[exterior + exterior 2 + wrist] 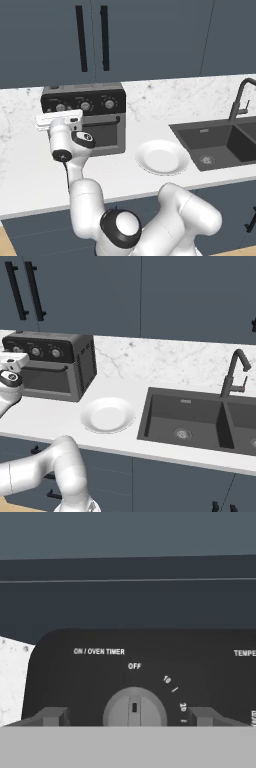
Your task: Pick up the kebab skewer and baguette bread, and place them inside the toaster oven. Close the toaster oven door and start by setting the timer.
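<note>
The toaster oven [107,95] [80,363] stands on the counter against the wall, and its door [106,134] [45,380] is up and shut. In the hand view my gripper [130,716] is open, level with the leftmost silver knob [134,708], which is labelled ON / OVEN TIMER. One fingertip [52,716] stands on each side of the knob, apart from it. The knob's mark points up at OFF. From the left base, my white hand [59,120] covers the oven's left front. The kebab skewer and the baguette bread are out of view.
A white plate [162,157] [107,416] lies on the counter right of the oven. Beyond it is a dark sink [220,142] [195,416] with a black faucet [240,100] [232,373]. Dark cabinets hang above.
</note>
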